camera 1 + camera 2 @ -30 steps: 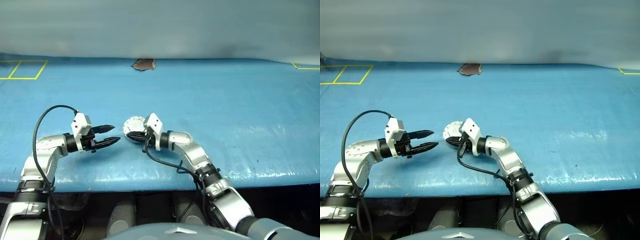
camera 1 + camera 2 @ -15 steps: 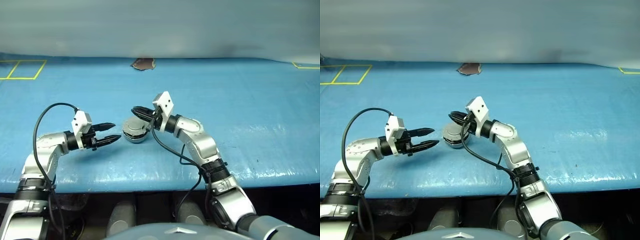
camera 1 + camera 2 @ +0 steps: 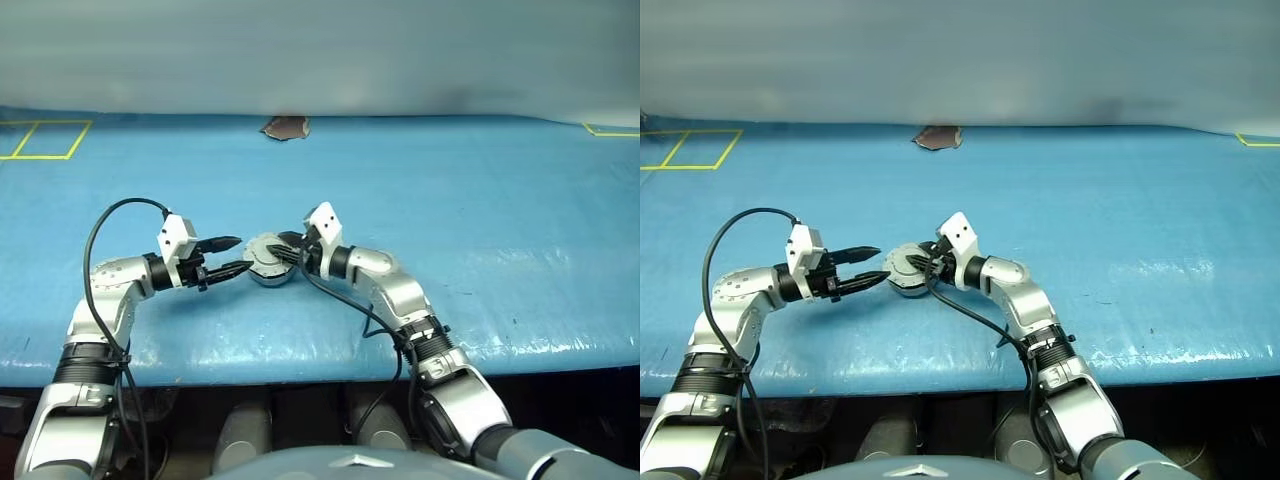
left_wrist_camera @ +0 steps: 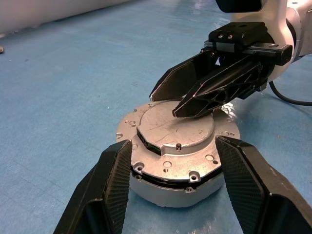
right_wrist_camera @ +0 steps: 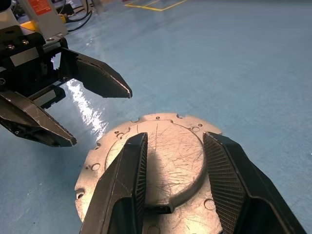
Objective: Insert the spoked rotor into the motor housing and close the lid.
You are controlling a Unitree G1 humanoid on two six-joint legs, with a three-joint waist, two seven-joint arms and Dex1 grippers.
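Right hand (image 5: 173, 187), fingers parted and empty, hides part of closed lid (image 4: 178, 134).

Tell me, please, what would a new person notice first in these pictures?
First, the round silver motor housing on the blue table, with its lid closed flat on top. Two black-fingered hands meet there: the left hand open beside it, the right hand open over the lid. Far behind lies a small brown scrap at the table's back edge.

Head stereo cams look down over blue worktop (image 3: 480, 200); wrist cams close, facing each other, both share lid (image 4: 175, 134).
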